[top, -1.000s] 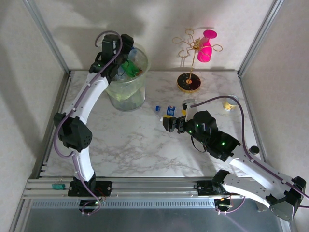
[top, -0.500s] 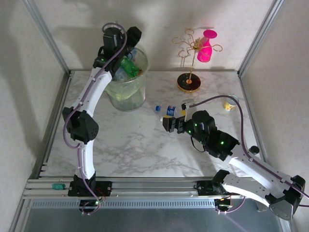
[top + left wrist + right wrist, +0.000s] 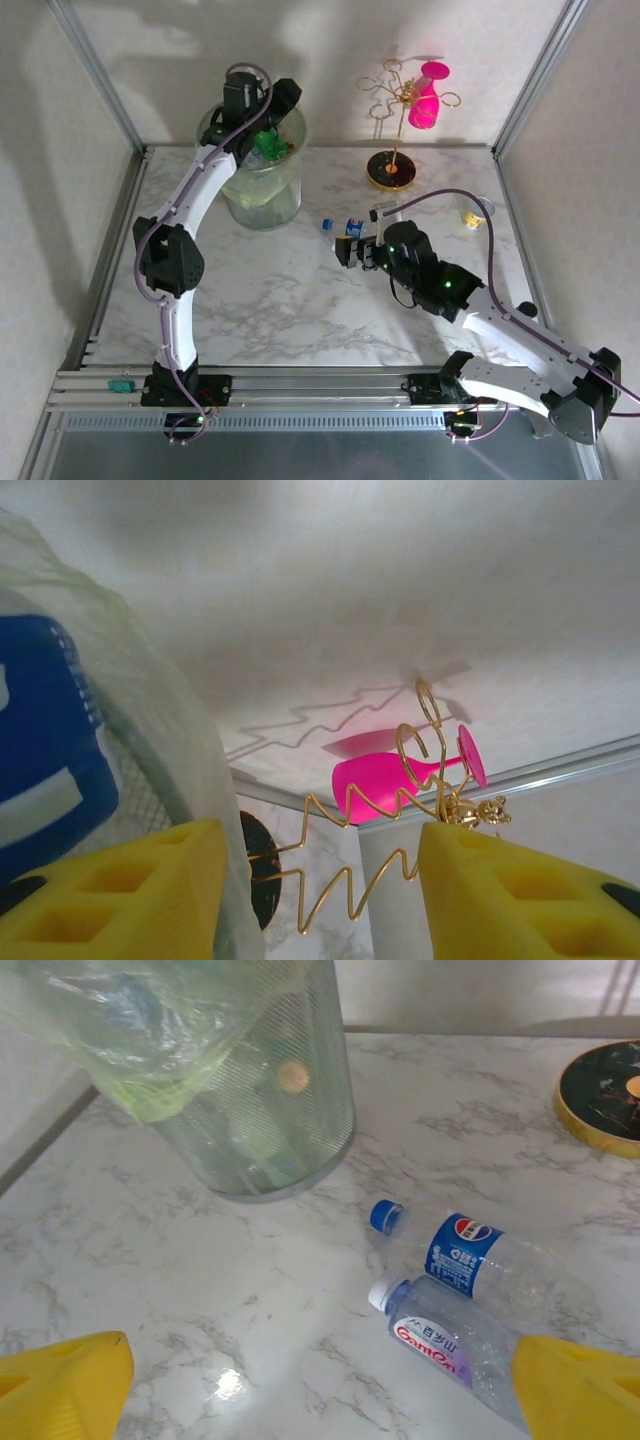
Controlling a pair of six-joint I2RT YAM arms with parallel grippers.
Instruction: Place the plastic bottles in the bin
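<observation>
The bin (image 3: 262, 185), a pale-green translucent bucket with a liner, stands at the back left. A green bottle (image 3: 268, 143) lies on top of several others inside it. My left gripper (image 3: 280, 105) hovers over the bin's rim; in the left wrist view it (image 3: 320, 900) is open, with nothing between the yellow fingers (image 3: 120, 890). A blue-labelled bottle (image 3: 40, 760) shows through the liner. Two clear bottles lie on the table: a blue-labelled one (image 3: 470, 1255) and a white-capped one (image 3: 450, 1345). My right gripper (image 3: 320, 1400) is open just in front of them (image 3: 350, 250).
A gold wire stand (image 3: 392, 120) with a black base holds a pink cup (image 3: 428, 95) at the back. A short silver can (image 3: 478, 213) sits near the right wall. Metal frame rails edge the marble table (image 3: 250, 300).
The left gripper has swung slightly right over the bin; the green bottle stays inside. The right arm has edged slightly left toward the two bottles.
</observation>
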